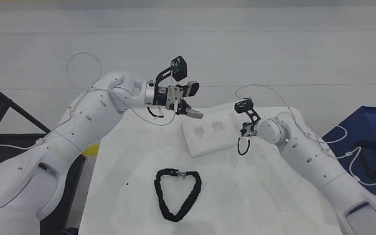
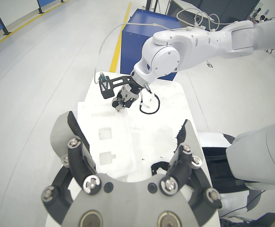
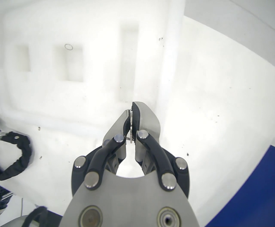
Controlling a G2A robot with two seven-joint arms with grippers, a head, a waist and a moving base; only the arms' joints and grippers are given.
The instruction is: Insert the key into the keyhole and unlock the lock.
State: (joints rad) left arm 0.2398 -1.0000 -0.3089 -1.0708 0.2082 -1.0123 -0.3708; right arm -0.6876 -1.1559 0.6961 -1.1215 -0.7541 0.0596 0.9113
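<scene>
Right pincer (image 3: 131, 108) clamps the key (image 3: 130, 138) edge-on; left pincer (image 2: 129, 118) gapes near foam tray (image 2: 120, 148).

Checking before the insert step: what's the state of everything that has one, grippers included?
left gripper: open, empty.
right gripper: shut on the key.
key: pinched edge-on, not in the lock.
chain lock: closed loop, flat on the table, apart from both grippers.
foam tray: recesses look empty except for a small ring.
</scene>
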